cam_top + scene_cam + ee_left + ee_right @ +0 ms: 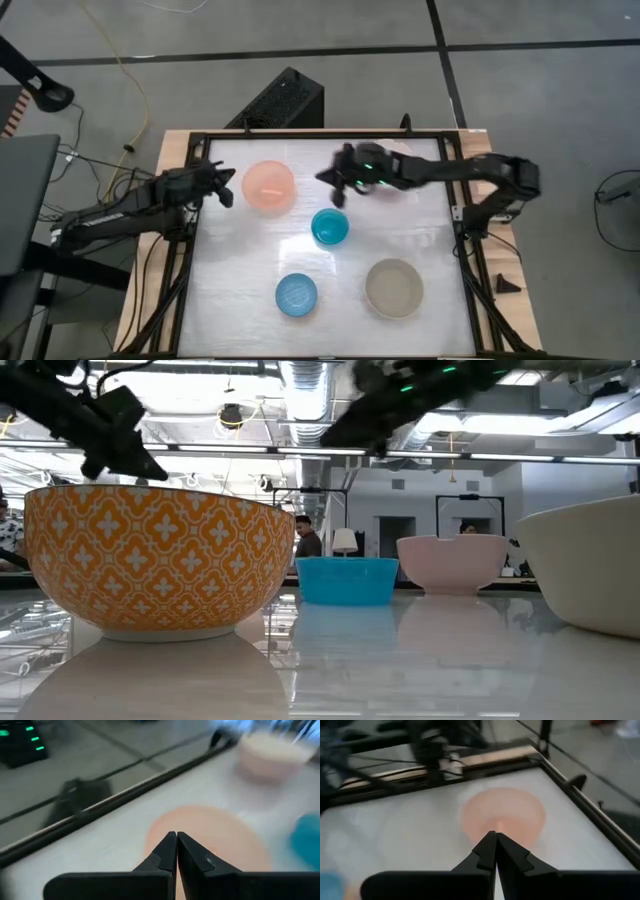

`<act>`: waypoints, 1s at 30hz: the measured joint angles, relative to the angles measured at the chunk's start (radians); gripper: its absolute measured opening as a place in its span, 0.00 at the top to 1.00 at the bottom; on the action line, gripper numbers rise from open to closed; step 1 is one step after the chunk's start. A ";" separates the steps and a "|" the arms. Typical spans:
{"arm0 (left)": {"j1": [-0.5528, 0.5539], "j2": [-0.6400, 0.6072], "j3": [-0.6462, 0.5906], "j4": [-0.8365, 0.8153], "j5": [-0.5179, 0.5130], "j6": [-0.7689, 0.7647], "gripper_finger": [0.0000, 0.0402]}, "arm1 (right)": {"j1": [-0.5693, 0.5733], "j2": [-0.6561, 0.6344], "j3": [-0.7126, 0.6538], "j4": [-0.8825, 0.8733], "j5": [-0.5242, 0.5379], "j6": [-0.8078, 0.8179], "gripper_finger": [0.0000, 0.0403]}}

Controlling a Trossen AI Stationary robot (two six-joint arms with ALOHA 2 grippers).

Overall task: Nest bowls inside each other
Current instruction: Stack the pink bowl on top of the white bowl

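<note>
A salmon-pink bowl [268, 185] stands at the far left of the table. The teal bowl [329, 228] sits mid-table. The light-blue bowl [296, 294], orange-patterned outside [150, 560], and the grey-beige bowl [393, 287] stand near the front edge. A pale pink bowl [272, 752] stands at the far side, mostly under my right arm in the high view. My left gripper [226, 192] is shut, just left of the salmon bowl. My right gripper [335, 188] is slightly open and raised, between the salmon and teal bowls, pointing at the salmon bowl [502, 815].
A black metal frame [455, 215] runs round the white tabletop. A black box [280, 100] stands on the floor past the far edge. Bare tabletop lies between the bowls. People show in the room behind the table in the low view.
</note>
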 joint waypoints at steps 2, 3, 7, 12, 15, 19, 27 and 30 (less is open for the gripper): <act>0.000 0.058 0.051 -0.057 -0.042 0.025 1.00 | -0.024 0.089 0.109 -0.074 0.000 0.043 0.87; 0.000 0.084 0.071 -0.073 -0.060 0.034 1.00 | -0.033 0.130 0.160 -0.116 0.001 0.061 0.86; 0.000 0.167 0.113 -0.083 -0.109 0.049 1.00 | -0.053 0.294 0.358 -0.289 0.013 0.123 0.79; 0.000 0.234 0.118 -0.089 -0.071 0.027 1.00 | -0.058 0.471 0.561 -0.416 0.013 0.234 0.64; 0.000 0.260 0.118 -0.089 -0.061 0.019 1.00 | -0.058 0.546 0.664 -0.479 0.012 0.267 0.53; 0.000 0.283 0.118 -0.088 -0.037 -0.008 1.00 | -0.060 0.624 0.763 -0.555 0.013 0.312 0.42; 0.000 0.285 0.118 -0.093 -0.023 -0.136 0.94 | -0.065 0.702 0.807 -0.594 0.116 0.346 0.41; 0.000 0.285 0.118 -0.099 -0.023 -0.157 0.88 | -0.063 0.708 0.803 -0.590 0.121 0.347 0.42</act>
